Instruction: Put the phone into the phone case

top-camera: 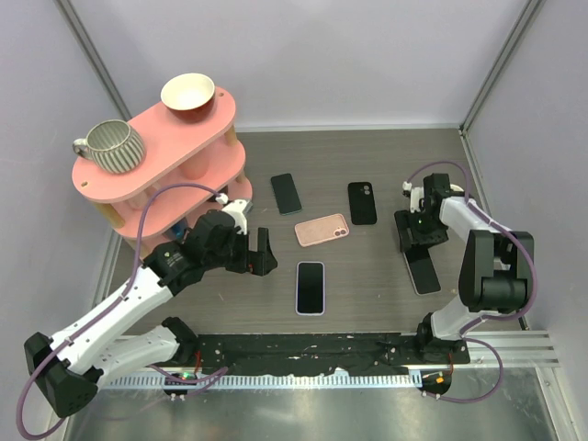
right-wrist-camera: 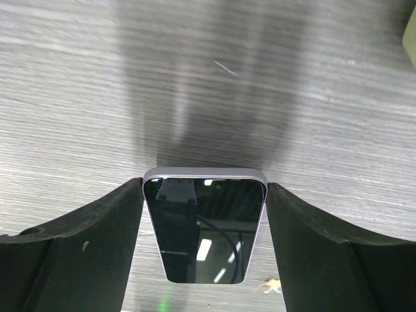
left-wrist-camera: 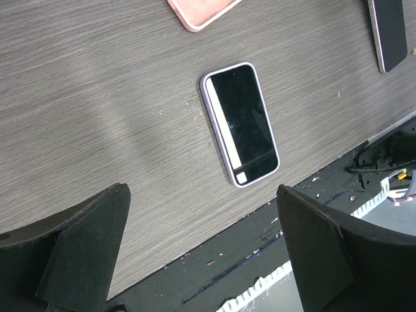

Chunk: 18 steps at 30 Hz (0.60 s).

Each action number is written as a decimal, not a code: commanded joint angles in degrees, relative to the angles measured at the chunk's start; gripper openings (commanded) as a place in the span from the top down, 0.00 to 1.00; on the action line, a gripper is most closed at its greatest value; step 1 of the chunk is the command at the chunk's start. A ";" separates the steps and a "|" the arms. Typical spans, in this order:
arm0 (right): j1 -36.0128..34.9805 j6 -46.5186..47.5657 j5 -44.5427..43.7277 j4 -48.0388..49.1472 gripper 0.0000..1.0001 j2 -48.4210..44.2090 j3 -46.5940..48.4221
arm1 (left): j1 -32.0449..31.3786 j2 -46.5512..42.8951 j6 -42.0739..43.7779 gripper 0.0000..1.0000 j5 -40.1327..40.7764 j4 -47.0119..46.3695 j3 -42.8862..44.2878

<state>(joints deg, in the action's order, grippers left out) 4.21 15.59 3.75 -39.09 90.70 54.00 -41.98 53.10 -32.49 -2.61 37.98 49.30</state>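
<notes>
Partly hidden: silver-edged phone (top-camera: 424,273), tilted, its far end lifted off the table under the right gripper (right-wrist-camera: 205,188), whose jaws press both long edges; mug (top-camera: 110,145) interior unseen. Count: three phones, a pink phone case (top-camera: 322,230), a black phone case (top-camera: 362,202), and one mug and one bowl (top-camera: 188,92) on the pink shelf (top-camera: 152,179). Left gripper (left-wrist-camera: 201,192) jaws stand wide apart near the lavender-rimmed phone (left-wrist-camera: 240,123).

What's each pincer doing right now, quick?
Left pincer: open, holding nothing.
Right pincer: straddles a phone, jaws right at its sides, gripping it.
</notes>
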 commanded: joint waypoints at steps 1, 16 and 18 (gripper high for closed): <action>-2.27 -3.28 2.14 0.68 0.39 -1.92 4.09 | -0.12 -1.51 0.76 0.00 0.50 -1.33 0.71; -12.38 -22.71 7.94 2.79 0.50 5.54 13.33 | -0.12 -2.31 3.83 0.07 3.58 -3.44 0.62; -12.38 -24.11 6.37 3.75 0.52 5.20 12.01 | -0.12 -0.03 8.11 0.12 3.06 -3.08 2.38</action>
<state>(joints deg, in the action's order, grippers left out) -8.03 -3.20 10.61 -36.99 96.33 66.08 -41.98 50.33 -31.07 -0.32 36.80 49.25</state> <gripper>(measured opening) 0.772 0.905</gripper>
